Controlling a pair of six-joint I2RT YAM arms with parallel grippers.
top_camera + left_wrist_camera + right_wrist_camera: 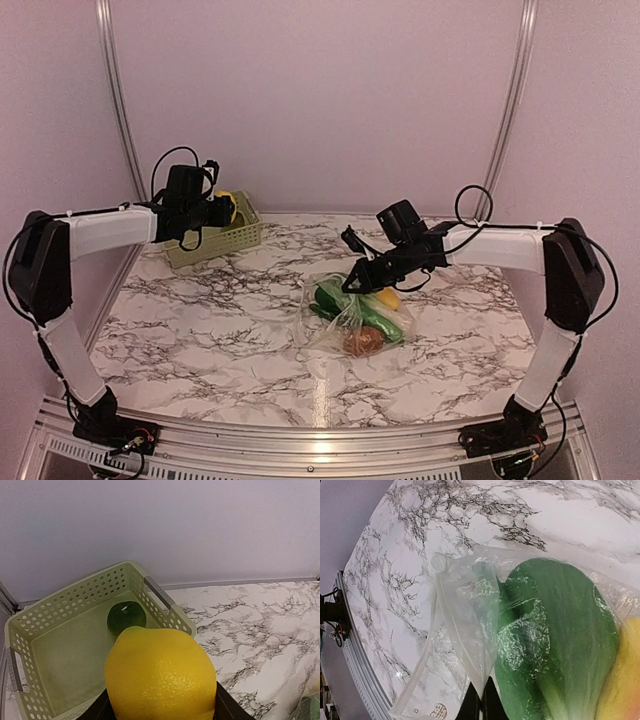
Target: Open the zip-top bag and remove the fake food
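While the lemon (160, 675) held in our left gripper (222, 212) mostly hides its fingers, our right gripper (480, 706) pinches the bag (460, 605).

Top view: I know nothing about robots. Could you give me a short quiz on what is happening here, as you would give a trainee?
1. True or false: the left tool holds a lemon close to the basket.
2. What lies in the basket? A) a green fruit B) a carrot C) nothing
3. Fill in: the right tool is shut on an edge of the ____.

Key: 1 true; 2 A; 3 bag.
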